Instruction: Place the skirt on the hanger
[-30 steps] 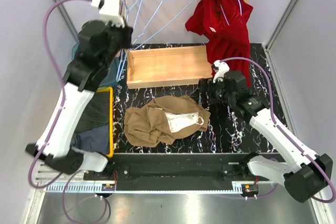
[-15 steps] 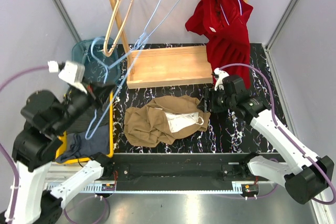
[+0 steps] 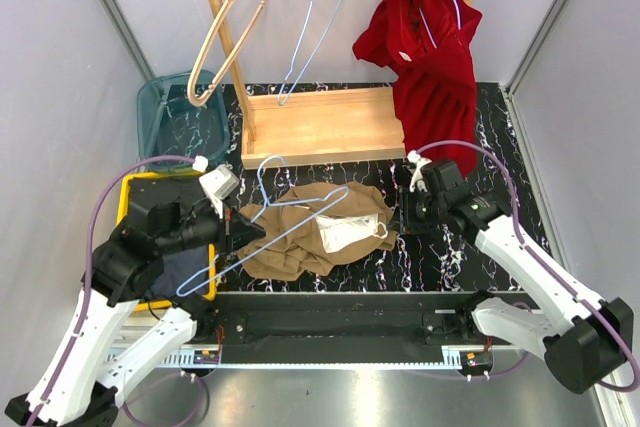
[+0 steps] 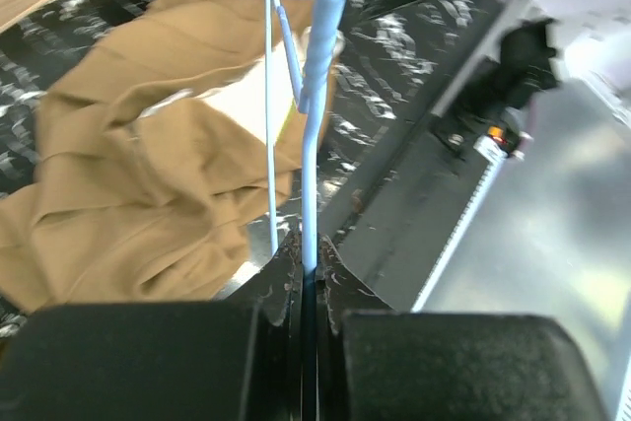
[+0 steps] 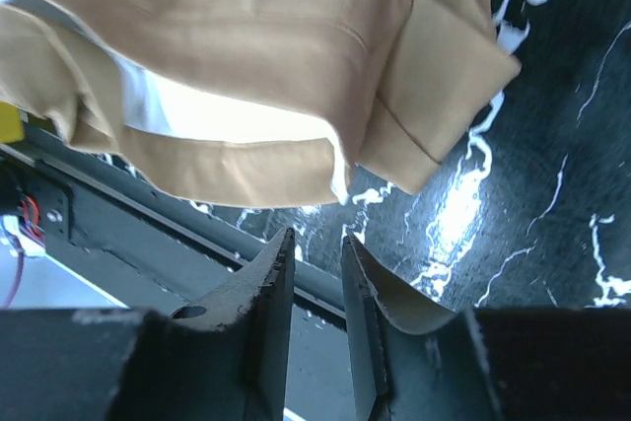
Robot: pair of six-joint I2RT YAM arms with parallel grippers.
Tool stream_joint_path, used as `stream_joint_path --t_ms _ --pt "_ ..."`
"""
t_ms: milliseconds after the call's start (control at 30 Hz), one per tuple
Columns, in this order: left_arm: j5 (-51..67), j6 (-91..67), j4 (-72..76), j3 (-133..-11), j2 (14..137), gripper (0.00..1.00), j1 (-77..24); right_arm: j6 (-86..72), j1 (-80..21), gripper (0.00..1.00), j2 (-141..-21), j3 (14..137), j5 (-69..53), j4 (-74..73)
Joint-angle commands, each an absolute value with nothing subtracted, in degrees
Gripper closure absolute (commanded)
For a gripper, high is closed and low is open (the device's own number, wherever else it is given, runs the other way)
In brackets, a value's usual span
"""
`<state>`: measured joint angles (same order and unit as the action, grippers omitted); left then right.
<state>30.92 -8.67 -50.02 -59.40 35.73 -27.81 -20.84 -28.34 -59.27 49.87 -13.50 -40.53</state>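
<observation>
The tan skirt (image 3: 300,237) lies crumpled on the black marbled table, its white lining showing. My left gripper (image 3: 232,230) is shut on a light blue wire hanger (image 3: 300,219), which slants over the skirt's left half. In the left wrist view the hanger wire (image 4: 320,96) runs straight out from between the shut jaws of my left gripper (image 4: 308,253), above the skirt (image 4: 148,175). My right gripper (image 3: 408,209) sits at the skirt's right edge. In its wrist view my right gripper (image 5: 317,239) shows a narrow gap with nothing in it, just short of the skirt's hem (image 5: 246,46).
A wooden rack at the back carries a wooden hanger (image 3: 228,37), another blue wire hanger (image 3: 315,27) and a red garment (image 3: 430,47). Below it lies a wooden tray (image 3: 320,127). A teal bin (image 3: 175,112) and a yellow bin (image 3: 135,197) with dark clothes stand at the left.
My left arm has carried the blue hanger from the rack down over the skirt. My right gripper's jaws have narrowed from wide open, and it has shifted slightly toward the near edge.
</observation>
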Motion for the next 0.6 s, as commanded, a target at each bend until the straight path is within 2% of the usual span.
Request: stream_joint_path --t_ms 0,367,500,567 --pt "40.51 -6.68 -44.82 -58.98 34.45 1.00 -27.86 -21.09 -28.13 0.66 -61.70 48.17 -15.73 -38.94" --pt "42.63 -7.47 -43.42 -56.34 37.18 1.00 -27.95 -22.50 -28.13 0.64 -66.18 46.06 -11.52 -30.59" --pt "40.96 -9.22 -42.63 -55.11 39.10 1.00 -27.95 -22.67 -28.13 0.65 -67.50 46.32 -10.64 -28.74" --pt "41.13 -10.19 -42.10 -54.58 40.33 1.00 -27.95 -22.76 -28.13 0.69 -67.85 46.41 -9.85 -28.74"
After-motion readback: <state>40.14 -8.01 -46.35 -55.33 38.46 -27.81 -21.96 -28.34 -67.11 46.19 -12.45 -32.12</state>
